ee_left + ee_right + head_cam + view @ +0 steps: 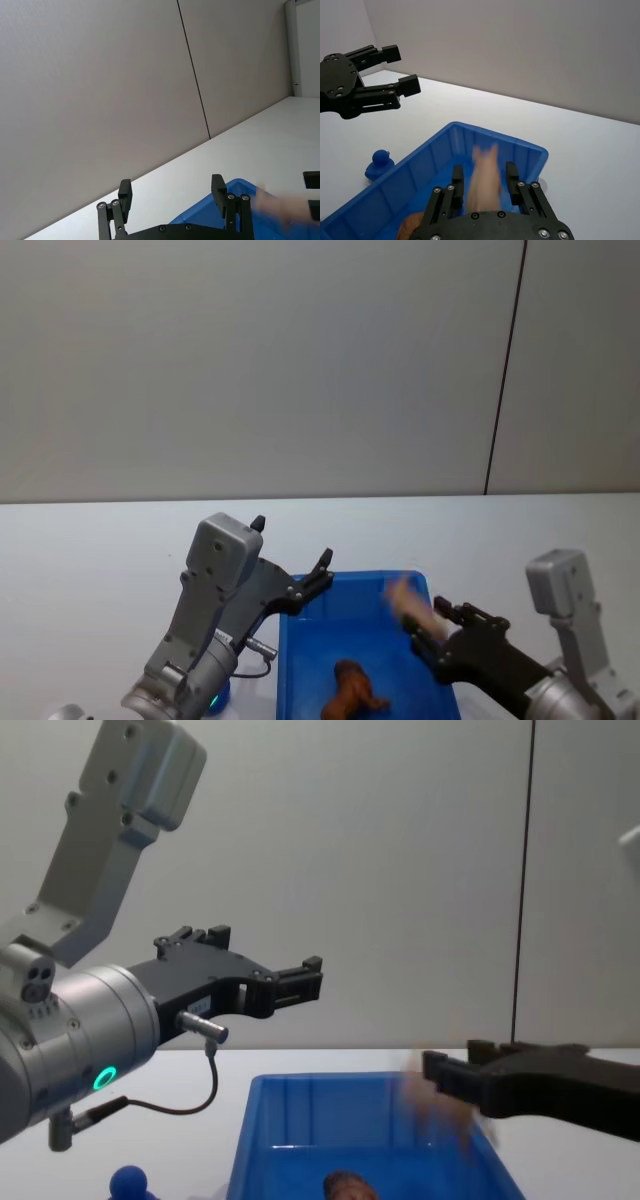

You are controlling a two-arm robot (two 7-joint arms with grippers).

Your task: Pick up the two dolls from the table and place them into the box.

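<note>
Our right hand over the blue box, opened loosely around a blurred pink doll, brown doll lying inside, our left hand wide, empty, raised alongside.

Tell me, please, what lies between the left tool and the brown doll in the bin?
In the head view, only bare floor and rim of the blue plastic bin separate the left tool from the brown rounded doll.
</note>
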